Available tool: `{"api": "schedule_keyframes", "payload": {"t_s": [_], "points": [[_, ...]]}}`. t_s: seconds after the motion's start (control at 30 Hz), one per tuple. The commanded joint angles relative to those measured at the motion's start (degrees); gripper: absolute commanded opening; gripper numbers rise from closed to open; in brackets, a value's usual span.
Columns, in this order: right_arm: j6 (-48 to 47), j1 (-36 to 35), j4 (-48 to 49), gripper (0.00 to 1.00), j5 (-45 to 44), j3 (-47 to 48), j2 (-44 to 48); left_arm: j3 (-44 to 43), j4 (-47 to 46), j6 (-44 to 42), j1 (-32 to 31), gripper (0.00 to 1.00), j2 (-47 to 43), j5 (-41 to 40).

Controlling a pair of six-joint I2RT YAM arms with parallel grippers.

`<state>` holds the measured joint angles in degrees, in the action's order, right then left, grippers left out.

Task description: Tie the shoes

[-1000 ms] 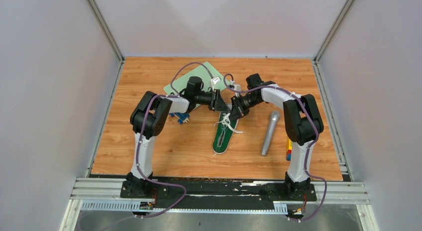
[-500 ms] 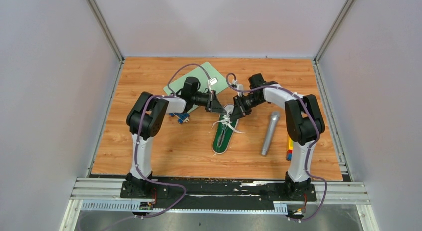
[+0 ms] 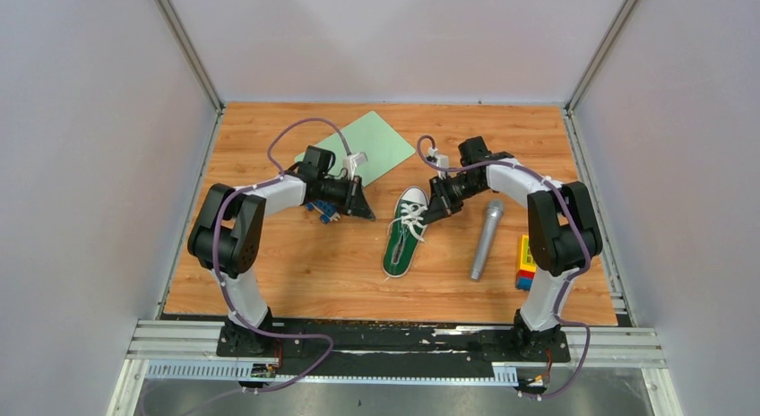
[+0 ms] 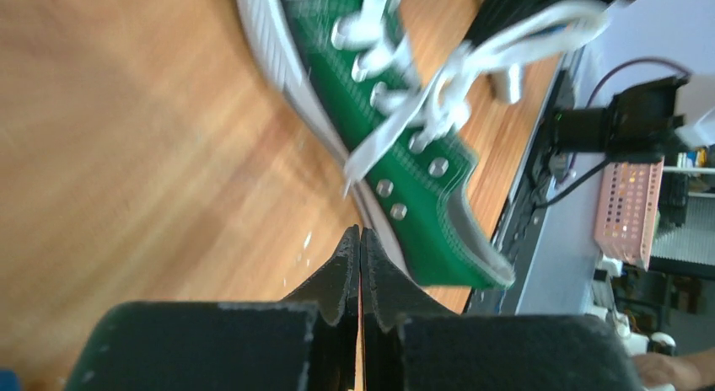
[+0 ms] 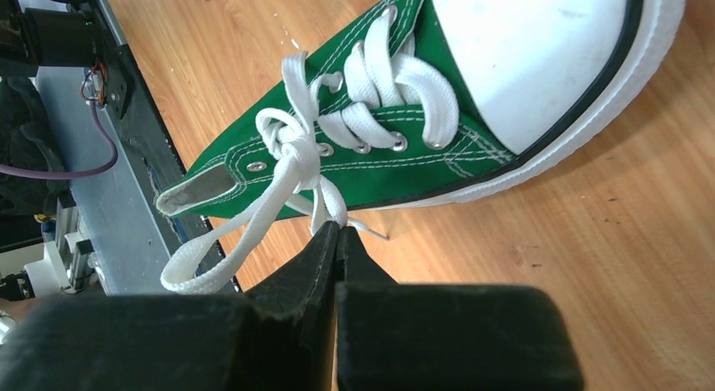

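The green sneaker (image 3: 403, 241) lies on the wooden table with its white toe cap pointing away from the arms. It also shows in the left wrist view (image 4: 396, 155) and the right wrist view (image 5: 422, 147). Its white laces (image 5: 291, 147) are knotted over the tongue, with a long loop hanging off the right side. My right gripper (image 3: 434, 212) is just right of the shoe; its tips (image 5: 335, 228) are shut on the lace by the sole. My left gripper (image 3: 367, 213) is left of the shoe, apart from it; its tips (image 4: 360, 232) are shut with nothing between them.
A grey microphone (image 3: 485, 239) lies right of the shoe. A stack of coloured blocks (image 3: 524, 262) sits by the right arm. A green mat (image 3: 372, 140) lies at the back, and small blue objects (image 3: 324, 210) lie under the left arm.
The grippers are no longer together above the shoe's toe. The left one moved left and low, away from the shoe. The right one hardly moved and is still on the lace.
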<state>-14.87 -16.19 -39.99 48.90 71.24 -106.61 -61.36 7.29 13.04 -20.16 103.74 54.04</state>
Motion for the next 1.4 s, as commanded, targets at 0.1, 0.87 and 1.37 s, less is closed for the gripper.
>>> {"api": "schedule_keyframes", "payload": {"t_s": [0.1, 0.87, 1.37], "points": [[0.63, 0.35, 0.42, 0.0, 2.2, -1.3, 2.85, 4.37, 0.1, -1.01, -0.49, 0.15, -5.33, 0.03], [2.74, -0.45, 0.66, 0.0, 5.65, 1.45, -1.06, -9.61, -7.62, -19.3, -18.31, 0.49, 0.31, -8.74], [1.52, -0.5, 0.0, 0.0, 3.93, -1.01, 0.78, -2.31, -0.41, -17.68, -10.3, 0.0, -3.83, -13.72]]}}
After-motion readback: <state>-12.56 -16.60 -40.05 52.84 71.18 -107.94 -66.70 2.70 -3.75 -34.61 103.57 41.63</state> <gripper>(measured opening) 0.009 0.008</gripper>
